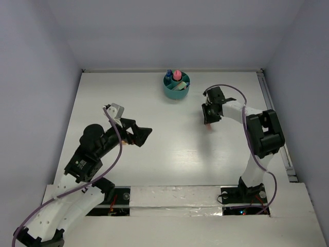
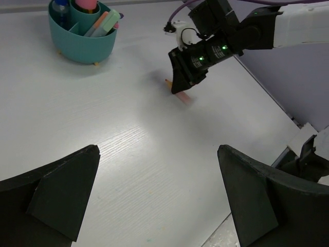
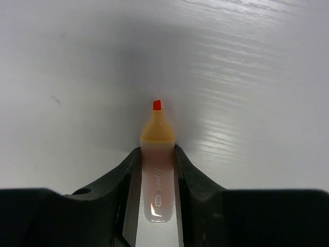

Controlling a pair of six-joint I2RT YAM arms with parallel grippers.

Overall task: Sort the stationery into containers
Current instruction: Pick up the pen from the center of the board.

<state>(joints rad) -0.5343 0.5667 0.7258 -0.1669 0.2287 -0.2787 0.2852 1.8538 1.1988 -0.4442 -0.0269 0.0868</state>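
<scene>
White bench (image 1: 169, 154) fills the top view. Left arm (image 1: 87, 154) reaches up from 7 o'clock, and its left end effector (image 1: 141, 135) sits around 9 o'clock off bench centre. It is released, jaws spread wide with nothing between them, and hangs over bare bench. Right arm (image 1: 262, 134) comes in from 4 o'clock and bends back toward centre. The right end effector (image 1: 209, 119) is at roughly 2 o'clock, pointed down.

Teal cup (image 1: 175, 94) stands at 12 o'clock near the back edge, upright, with dividers inside. A pink-capped bottle (image 1: 177, 75) and a blue-capped item (image 1: 168, 75) stand in its back compartments. A pale green highlighter (image 1: 181, 85) leans in the front one.

The right end effector is clenched on an uncapped highlighter (image 3: 156, 135), both fingers (image 3: 187, 175) pressed against its pale pink barrel. Its orange tip points to 12 o'clock in the wrist view. Can't tell whether it touches the bench. It is well apart from the cup, at about the cup's 5 o'clock.
</scene>
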